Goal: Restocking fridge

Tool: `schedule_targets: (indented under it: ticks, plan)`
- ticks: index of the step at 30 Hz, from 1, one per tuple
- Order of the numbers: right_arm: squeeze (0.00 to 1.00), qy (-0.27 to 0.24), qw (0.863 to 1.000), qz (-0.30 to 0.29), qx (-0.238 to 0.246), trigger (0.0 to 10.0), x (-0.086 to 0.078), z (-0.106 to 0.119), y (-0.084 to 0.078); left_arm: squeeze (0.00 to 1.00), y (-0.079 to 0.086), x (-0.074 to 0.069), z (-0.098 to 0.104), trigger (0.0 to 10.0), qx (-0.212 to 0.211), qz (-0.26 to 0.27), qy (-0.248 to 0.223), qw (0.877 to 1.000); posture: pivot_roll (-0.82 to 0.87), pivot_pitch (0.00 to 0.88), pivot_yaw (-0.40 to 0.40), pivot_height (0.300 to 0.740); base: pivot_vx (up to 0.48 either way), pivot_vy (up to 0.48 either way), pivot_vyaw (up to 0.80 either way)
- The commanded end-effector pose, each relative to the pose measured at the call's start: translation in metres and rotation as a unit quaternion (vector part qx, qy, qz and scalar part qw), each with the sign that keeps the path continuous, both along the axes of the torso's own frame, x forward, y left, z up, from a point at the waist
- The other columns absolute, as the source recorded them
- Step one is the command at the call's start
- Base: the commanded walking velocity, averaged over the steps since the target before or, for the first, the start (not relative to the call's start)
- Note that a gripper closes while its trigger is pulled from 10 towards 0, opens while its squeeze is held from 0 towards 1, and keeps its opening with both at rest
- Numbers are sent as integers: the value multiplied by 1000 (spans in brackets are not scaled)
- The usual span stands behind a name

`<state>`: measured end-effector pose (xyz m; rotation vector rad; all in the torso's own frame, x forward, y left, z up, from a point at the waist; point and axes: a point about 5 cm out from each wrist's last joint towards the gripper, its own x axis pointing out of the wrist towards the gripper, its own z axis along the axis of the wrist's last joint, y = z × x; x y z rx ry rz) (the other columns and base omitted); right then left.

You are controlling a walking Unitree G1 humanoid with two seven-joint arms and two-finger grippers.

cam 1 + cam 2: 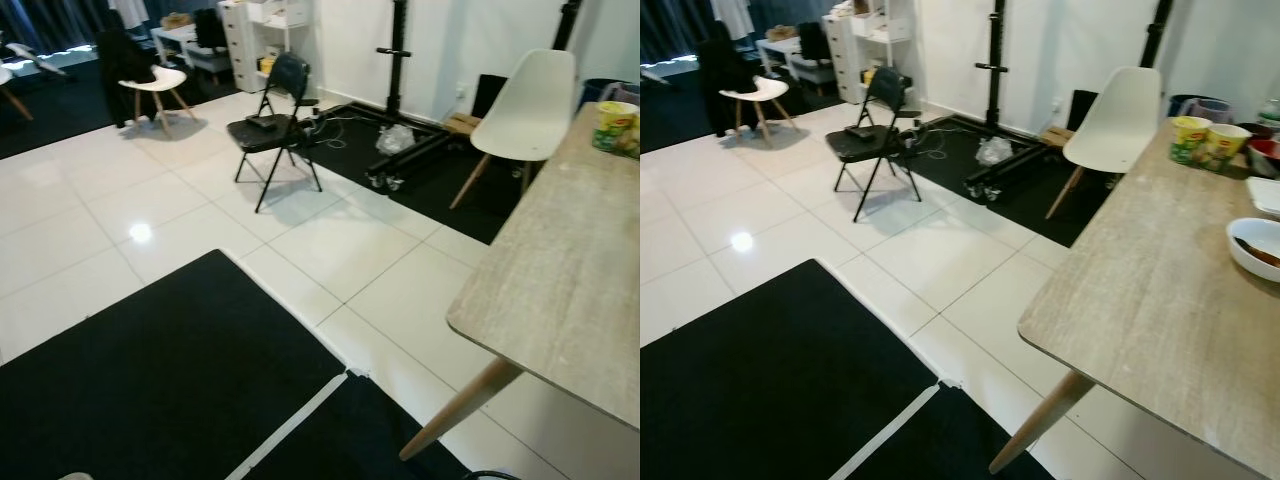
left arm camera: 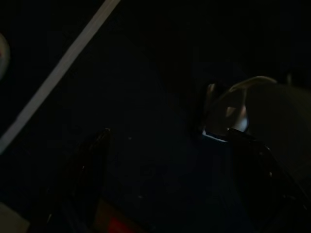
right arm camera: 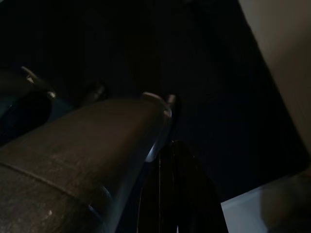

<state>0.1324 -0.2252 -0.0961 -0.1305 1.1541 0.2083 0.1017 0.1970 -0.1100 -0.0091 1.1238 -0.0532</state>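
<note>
A long pale wooden table (image 1: pixel 1140 300) runs along my right side. At its far end stand two yellow-green cups (image 1: pixel 1188 138), and a white bowl (image 1: pixel 1260 245) with something brown in it sits near the right edge. The left wrist view is very dark. In it my left gripper (image 2: pixel 169 133) hangs over a black mat, its two black fingers (image 2: pixel 90 179) wide apart with nothing between them. The right wrist view is dark too. One black finger (image 3: pixel 177 189) can be made out there beside a big dark rounded shape (image 3: pixel 73 160).
A black mat (image 1: pixel 150 380) with a white tape line (image 1: pixel 290 425) covers the near floor, with white tiles beyond. A black folding chair (image 1: pixel 275 125) stands mid-room, and a white chair (image 1: pixel 525 105) stands at the table's far end. Behind them are a black stand base (image 1: pixel 395 150) and white shelves (image 1: pixel 265 30).
</note>
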Motion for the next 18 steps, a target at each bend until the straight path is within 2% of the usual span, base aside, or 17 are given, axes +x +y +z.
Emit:
schedule_targets:
  ticks: [1, 18]
  plan:
    - [0, 8, 1000, 2, 0, 10000, -4, -2, 3, 0, -3, 1, 0, 10000, -8, 13, 0, 1000, -26, 0, -5, 740, 0, 0, 738]
    - [0, 12, 1000, 13, -4, 10000, -5, -3, 5, 0, -2, -4, -1, 10000, -22, 10, 13, 1000, -25, 0, -1, 740, 0, 0, 738]
